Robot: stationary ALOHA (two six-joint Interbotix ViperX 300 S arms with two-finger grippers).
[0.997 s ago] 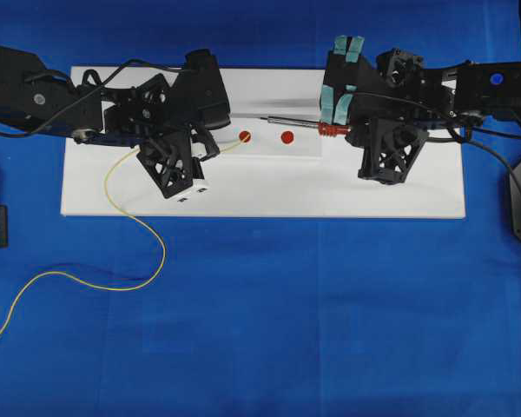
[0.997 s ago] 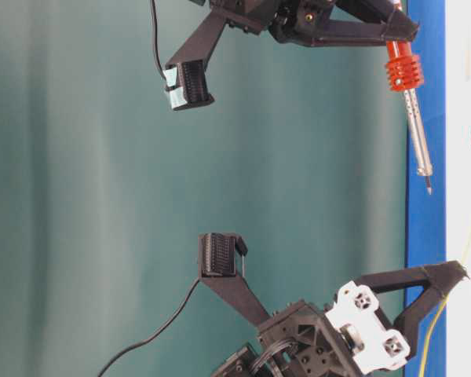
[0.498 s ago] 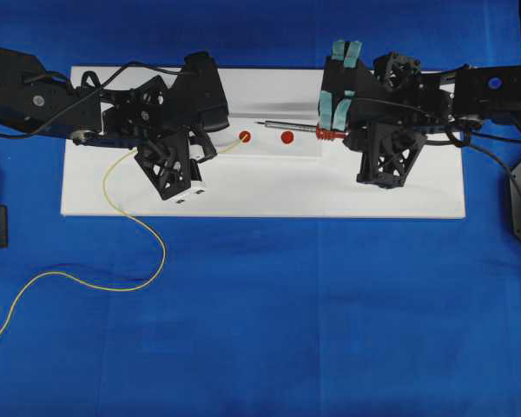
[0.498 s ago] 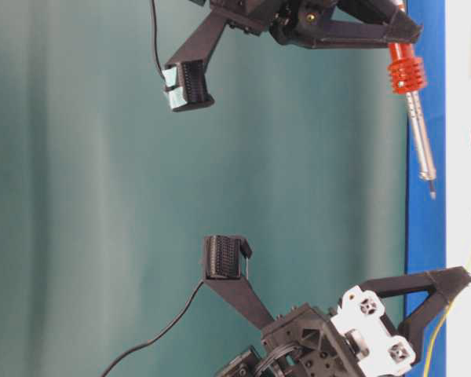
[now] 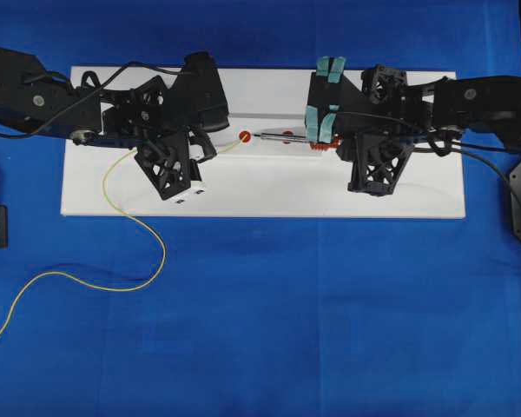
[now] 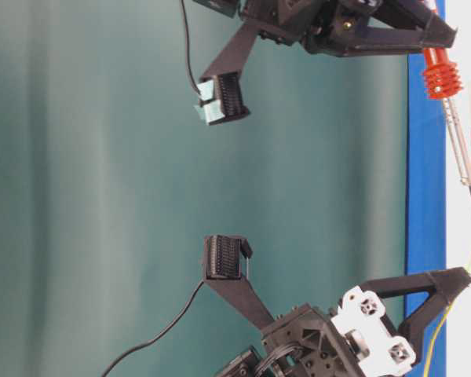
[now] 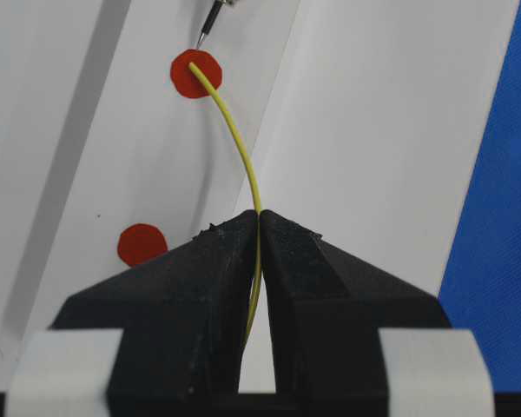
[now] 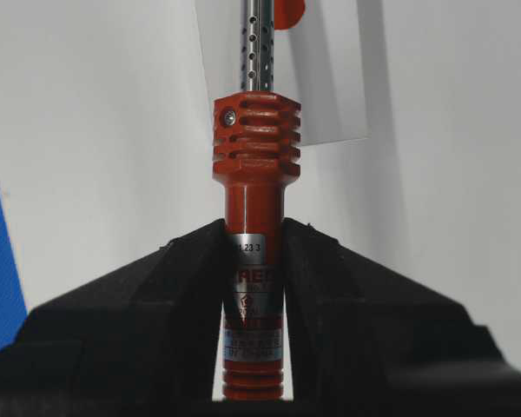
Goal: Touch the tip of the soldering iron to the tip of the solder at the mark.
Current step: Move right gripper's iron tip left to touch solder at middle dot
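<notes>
A blue cloth covers the surface (image 5: 269, 321), and a white board (image 5: 260, 187) lies across its far half; the table-level view shows a plain teal backdrop (image 6: 102, 157) behind the rig. Red round marks sit on the board between the two arms: one (image 7: 195, 74) just ahead of the left pincer's tips, a second (image 7: 141, 244) beside its left finger, and another (image 8: 288, 12) partly hidden beyond the iron's shaft in the right wrist view.

The left arm reaches in from the left edge of the overhead view, its wrist bent so the left pincer (image 7: 259, 215) points along the board toward the middle. Its jaws are pressed together on the solder (image 7: 243, 156), a thin yellow wire that leaves the tips, arcs forward and ends on the mark ahead. Behind the pincer the wire trails off the board in loose curls over the blue cloth (image 5: 113, 282) to the left edge.

The right arm comes in from the right, lowered toward the board, with the right pincer (image 8: 253, 228) facing the left one. It is clamped on the orange-red handle of the soldering iron (image 8: 253, 156), whose silver shaft (image 5: 282, 135) runs out ahead of it. The dark tip (image 7: 207, 33) sits just beyond the far edge of the mark that carries the wire's end, very near the wire but with a small gap showing in the left wrist view.
</notes>
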